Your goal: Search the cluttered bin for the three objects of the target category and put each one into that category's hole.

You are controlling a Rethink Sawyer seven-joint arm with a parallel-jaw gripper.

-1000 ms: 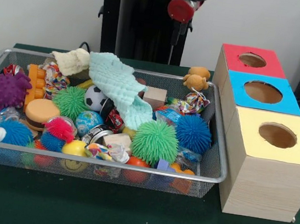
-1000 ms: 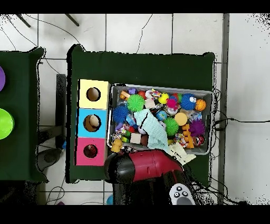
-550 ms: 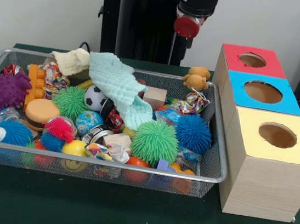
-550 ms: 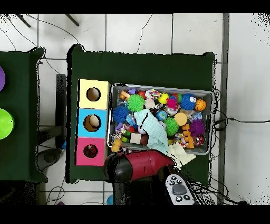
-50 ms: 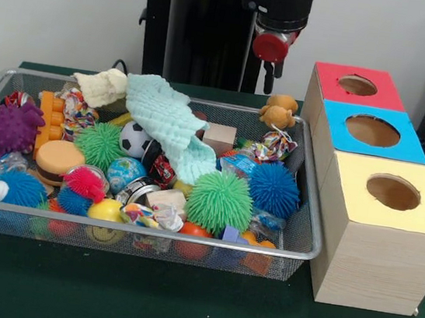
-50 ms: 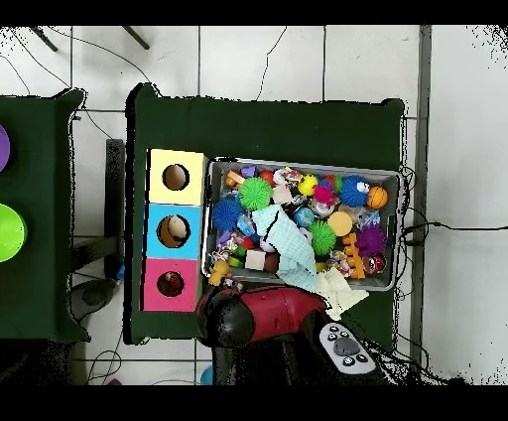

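Relative to the earlier frames, the pincer (image 5: 272,66) is displaced toward the red-topped box (image 5: 357,85) and slightly lowered. It hangs above the bin's (image 5: 308,234) far rim, just beside the brown plush toy (image 5: 279,110); its tips are spread. No target category is indicated; the candidate objects lie in the bin, below and nearer the camera. The three holes stand beyond the bin's end on the bench (image 5: 138,306).

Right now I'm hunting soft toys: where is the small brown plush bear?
In the front view the small brown plush bear sits on the wire mesh bin's far right corner, just left of the red-topped box.
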